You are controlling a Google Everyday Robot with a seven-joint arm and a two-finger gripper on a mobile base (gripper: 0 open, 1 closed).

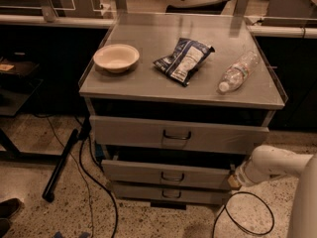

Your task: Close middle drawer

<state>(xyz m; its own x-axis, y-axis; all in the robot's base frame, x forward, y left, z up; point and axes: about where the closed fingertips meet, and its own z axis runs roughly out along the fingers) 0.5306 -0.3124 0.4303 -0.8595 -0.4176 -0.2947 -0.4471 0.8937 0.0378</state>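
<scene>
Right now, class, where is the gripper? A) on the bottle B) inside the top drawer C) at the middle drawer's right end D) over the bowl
C: the gripper is low at the right end of the middle drawer, well below the bowl and bottle.

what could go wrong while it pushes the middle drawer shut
1. The gripper is at the right end of the middle drawer, far from its central handle. An off-centre push may skew and jam the drawer.
2. The top drawer juts out just above, so the arm could knock it.
3. A jolt might roll the bottle, which lies on its side on the cabinet top.
</scene>
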